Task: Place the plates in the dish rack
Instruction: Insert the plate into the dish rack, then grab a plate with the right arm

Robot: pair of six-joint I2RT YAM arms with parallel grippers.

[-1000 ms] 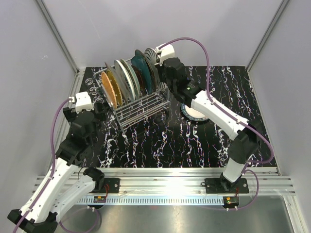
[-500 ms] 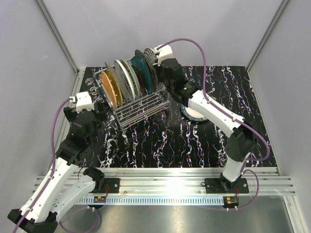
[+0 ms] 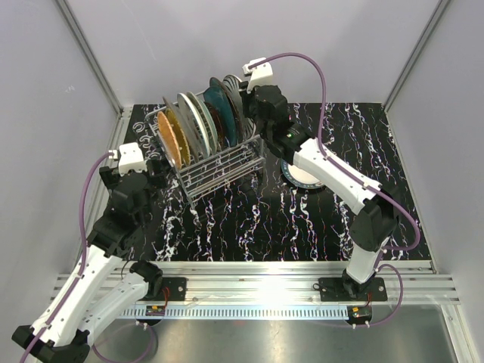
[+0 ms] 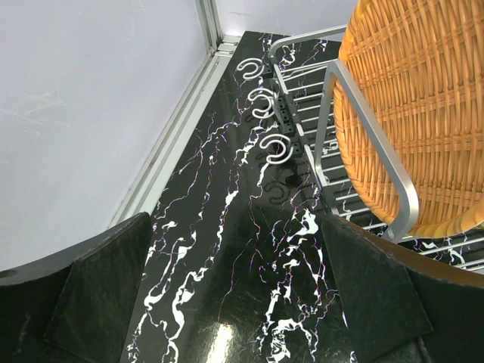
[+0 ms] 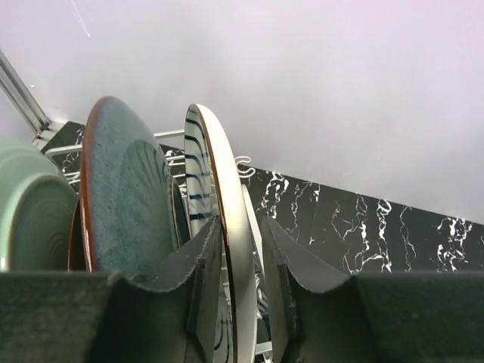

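The silver wire dish rack (image 3: 221, 165) stands at the back left of the table with several plates upright in it: orange woven (image 3: 170, 136), grey (image 3: 192, 125), pale green (image 3: 206, 121), dark teal (image 3: 218, 102) and striped (image 3: 235, 94) at the far end. My right gripper (image 3: 246, 97) straddles the striped plate's (image 5: 227, 189) top rim. In the right wrist view (image 5: 240, 249) the left finger touches the rim and a narrow gap shows at the right finger. My left gripper (image 4: 234, 295) is open and empty over the table, beside the orange plate (image 4: 416, 98).
One more plate (image 3: 304, 176), white with a dark rim, lies flat on the black marbled table under my right arm. White hooks (image 4: 276, 147) hang on the rack's left side. Grey walls close the left, back and right.
My right wrist has risen a little and shifted toward the back over the rack's far end. The left arm has not moved.
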